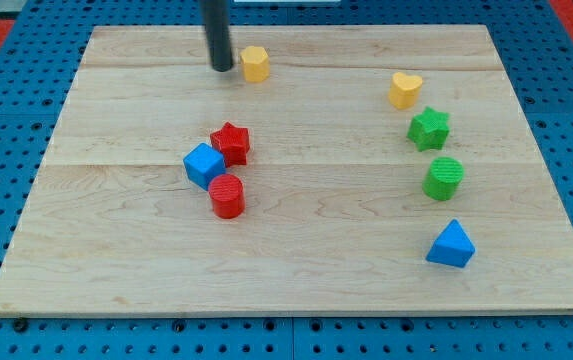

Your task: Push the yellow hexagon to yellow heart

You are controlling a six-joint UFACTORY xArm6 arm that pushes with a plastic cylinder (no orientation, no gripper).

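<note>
My tip point(222, 68) is in the upper left part of the frame, near the top edge of the wooden board point(296, 270). It is just a plain rod, so there is nothing on it to open, close or hold. It can only push. It stands just to the left of the yellow hexagon point(255, 63), very close, but I cannot tell if it is touching the block or if there is a tiny gap.

The yellow heart point(404, 89) is in the upper right part of the frame, a little lower than the hexagon. The two yellow blocks are well apart, with bare wood between them. So the job looks like it has hardly begun, or is only at its start. The hexagon has nearly the whole way left to go.

I think my tip is on the good side for this, because a push to the right would send the hexagon toward the heart. It would also need to go a bit downward in the frame.

Just under the heart is a green star point(429, 128), so the hexagon should not slide too low.

The red star point(231, 143), blue cube point(203, 165) and red cylinder point(227, 195) sit in a bunch in the middle left, out of the way
</note>
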